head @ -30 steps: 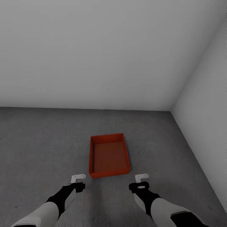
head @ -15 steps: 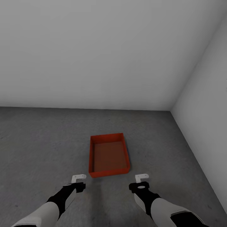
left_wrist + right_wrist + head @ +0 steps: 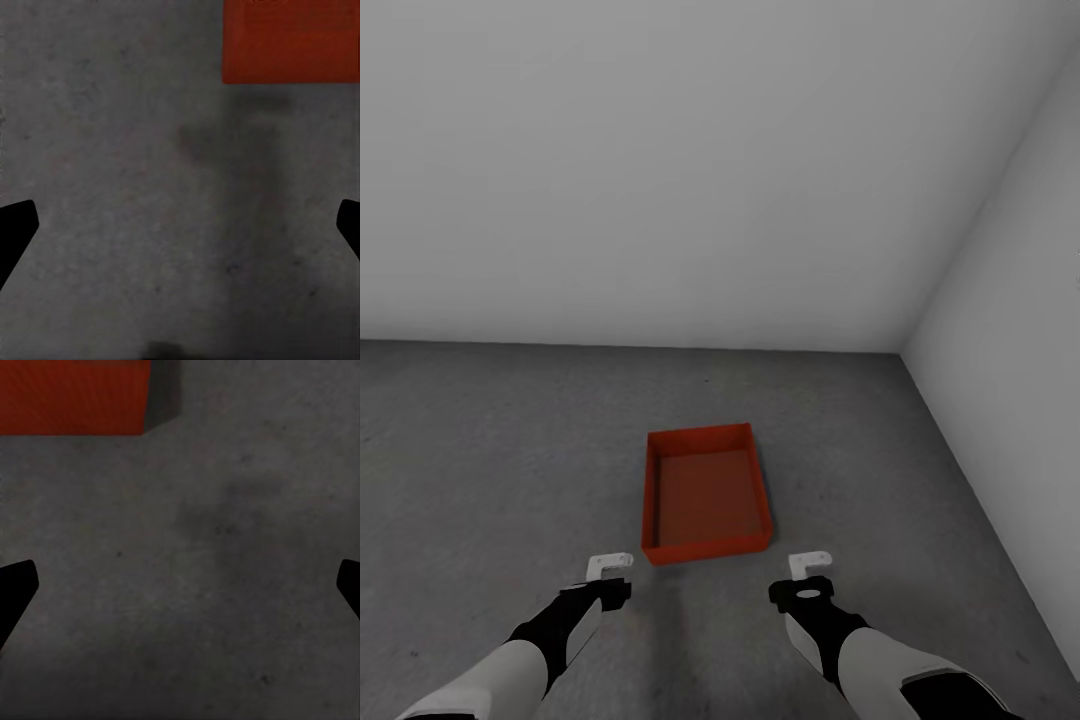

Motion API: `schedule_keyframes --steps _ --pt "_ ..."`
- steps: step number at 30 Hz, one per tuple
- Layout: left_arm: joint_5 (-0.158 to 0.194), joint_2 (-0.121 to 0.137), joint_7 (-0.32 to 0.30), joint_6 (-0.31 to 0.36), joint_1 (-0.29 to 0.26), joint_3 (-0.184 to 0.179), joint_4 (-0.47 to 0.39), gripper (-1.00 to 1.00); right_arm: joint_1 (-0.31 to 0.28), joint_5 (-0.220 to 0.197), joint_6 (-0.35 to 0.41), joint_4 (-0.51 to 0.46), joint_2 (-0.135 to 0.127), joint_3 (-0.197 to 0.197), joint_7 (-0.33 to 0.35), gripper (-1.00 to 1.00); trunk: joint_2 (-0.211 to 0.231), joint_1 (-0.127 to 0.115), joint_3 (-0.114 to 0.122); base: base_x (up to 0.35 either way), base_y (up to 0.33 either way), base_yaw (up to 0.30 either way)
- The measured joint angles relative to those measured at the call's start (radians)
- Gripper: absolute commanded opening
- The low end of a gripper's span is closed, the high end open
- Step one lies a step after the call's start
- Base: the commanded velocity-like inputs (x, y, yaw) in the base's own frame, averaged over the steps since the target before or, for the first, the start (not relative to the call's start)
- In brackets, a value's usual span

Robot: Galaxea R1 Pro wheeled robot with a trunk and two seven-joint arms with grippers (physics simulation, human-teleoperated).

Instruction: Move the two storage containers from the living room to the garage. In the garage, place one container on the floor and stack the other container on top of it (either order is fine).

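Observation:
A red-orange storage container [image 3: 706, 492] rests open side up on the dark grey concrete floor [image 3: 490, 470] of the garage, near the corner of two pale grey walls. My left gripper [image 3: 609, 565] hovers just short of the box's near-left corner, open and empty. My right gripper [image 3: 811, 563] hovers to the right of the near-right corner, also open and empty. A corner of the container [image 3: 291, 41] appears in the left wrist view, and the container's corner [image 3: 73, 396] shows in the right wrist view, both above bare floor. The black fingertips [image 3: 15, 232] stand wide apart.
A pale grey back wall [image 3: 660, 180] meets the floor beyond the box. A side wall [image 3: 1020, 380] closes in on the right. Bare concrete spreads to the left of the box and toward me.

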Motion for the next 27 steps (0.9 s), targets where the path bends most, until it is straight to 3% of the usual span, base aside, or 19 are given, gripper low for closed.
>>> schedule_keyframes --steps 10,27 --pt "0.001 0.0 0.0 -0.001 0.0 0.0 0.0 1.0 0.0 0.0 0.0 0.0 0.0 0.0 0.0 1.0 0.007 -0.004 0.003 0.0 0.0 0.0" --pt "0.0 0.0 0.0 0.001 0.0 -0.001 0.0 1.0 0.0 0.0 0.0 0.0 0.0 0.0 0.001 1.0 0.126 -0.069 0.056 0.0 0.0 0.0"
